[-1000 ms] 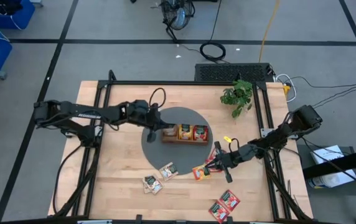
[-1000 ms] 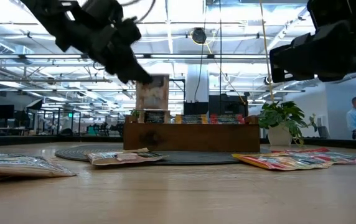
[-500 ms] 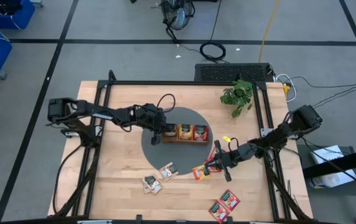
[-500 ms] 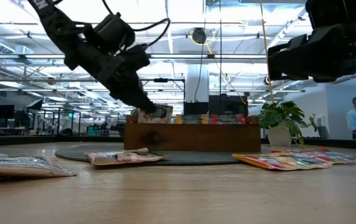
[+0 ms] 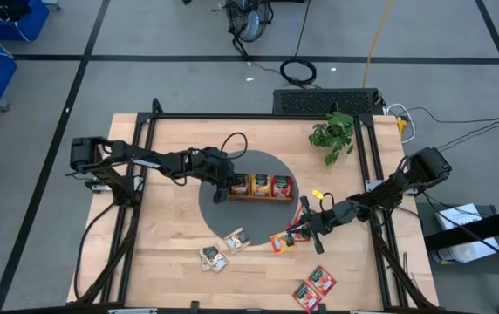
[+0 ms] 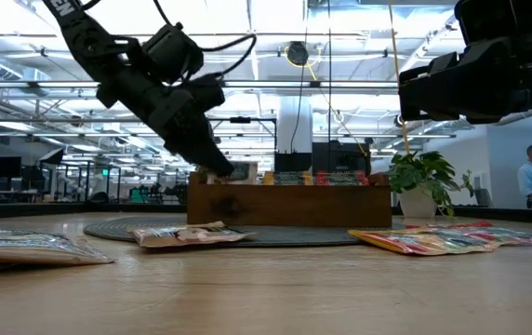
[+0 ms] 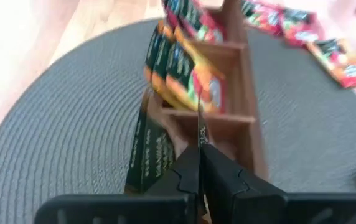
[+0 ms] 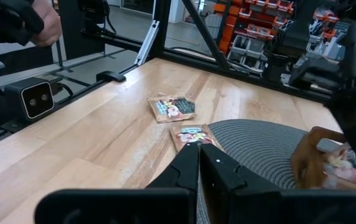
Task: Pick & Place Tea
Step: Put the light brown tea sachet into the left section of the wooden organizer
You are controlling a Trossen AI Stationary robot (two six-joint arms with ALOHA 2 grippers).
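Observation:
A long brown wooden tray (image 5: 259,197) stands on a round grey mat (image 5: 232,216), with orange and red tea sachets upright in it. My left gripper (image 5: 223,189) is at the tray's left end compartment, shut on a beige tea sachet (image 6: 240,171) whose top shows above the tray wall. My right gripper (image 5: 305,225) hovers shut and level at the mat's right rim, with nothing between its fingers, beside red and orange sachets (image 5: 283,241) lying flat. More sachets (image 5: 235,238) (image 5: 214,257) lie flat on the table near the front. My left gripper pinches the beige sachet's upper edge (image 7: 199,127) between its two fingers. The fingers slant down from the table's left. The sachet stands on edge, and its lower part is inside the tray's left end compartment (image 7: 218,143).
A small potted plant (image 5: 332,133) stands at the table's far right. Two red sachets (image 5: 315,286) lie near the front right edge. Black frame rails run along the table's left and right sides. The wood left of the mat is bare. A person (image 6: 531,181) stands far off in the room.
My left gripper has gone down toward the tray's left end compartment with the beige sachet. The sachet was held above the tray wall and now stands mostly inside the compartment, with only its top showing.

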